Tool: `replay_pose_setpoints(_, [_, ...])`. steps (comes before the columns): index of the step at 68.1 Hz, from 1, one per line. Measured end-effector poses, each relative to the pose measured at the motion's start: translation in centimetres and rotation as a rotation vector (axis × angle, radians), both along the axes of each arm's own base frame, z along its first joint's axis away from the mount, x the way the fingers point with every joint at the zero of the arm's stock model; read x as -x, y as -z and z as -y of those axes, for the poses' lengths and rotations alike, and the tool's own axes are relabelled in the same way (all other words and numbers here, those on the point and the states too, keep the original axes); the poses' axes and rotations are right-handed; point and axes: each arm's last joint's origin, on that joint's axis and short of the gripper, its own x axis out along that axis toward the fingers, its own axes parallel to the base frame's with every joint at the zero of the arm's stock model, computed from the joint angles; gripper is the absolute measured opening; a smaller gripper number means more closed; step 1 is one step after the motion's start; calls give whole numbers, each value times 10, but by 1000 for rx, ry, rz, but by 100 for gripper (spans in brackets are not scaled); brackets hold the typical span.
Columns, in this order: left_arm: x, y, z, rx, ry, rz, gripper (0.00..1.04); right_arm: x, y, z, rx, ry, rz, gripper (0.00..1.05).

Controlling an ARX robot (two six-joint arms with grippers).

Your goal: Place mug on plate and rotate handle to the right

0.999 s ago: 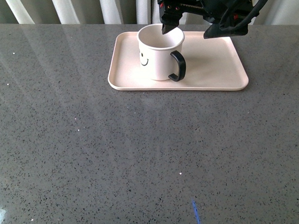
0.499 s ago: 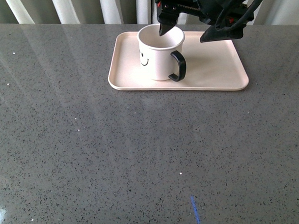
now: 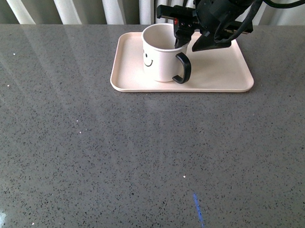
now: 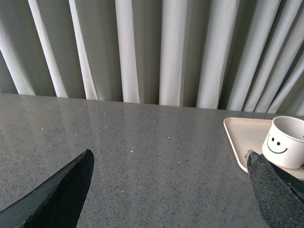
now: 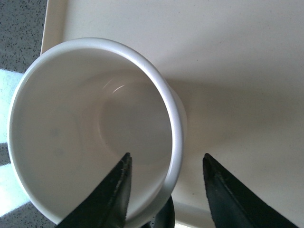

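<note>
Grey speckled table [image 3: 144,154]. Mug [image 3: 160,56] upright on plate [image 3: 221,66], handle [image 3: 183,69] front-right. Right pincer [image 3: 190,41] just moved to handle side of rim, spread astride wall, unclamped; turning due next. Left pincer [image 4: 169,159] spread, empty.

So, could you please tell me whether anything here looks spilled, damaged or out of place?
Nothing stands out. The mug stands upright and empty on the plate, with no spill or crack visible. The right tool straddles its rim near the handle, open.
</note>
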Motion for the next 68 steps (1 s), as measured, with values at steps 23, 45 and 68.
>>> replay_pose_setpoints(23, [0,0,0,0,0,0,95,-2,3,4,8,-7,-9,2])
replay_pose_setpoints(45, [0,0,0,0,0,0,95,-7,-3,20,112,-118,15,2])
replay_pose_setpoints(68, [0,0,0,0,0,0,95,-16,-24,42,230,-327,64,2])
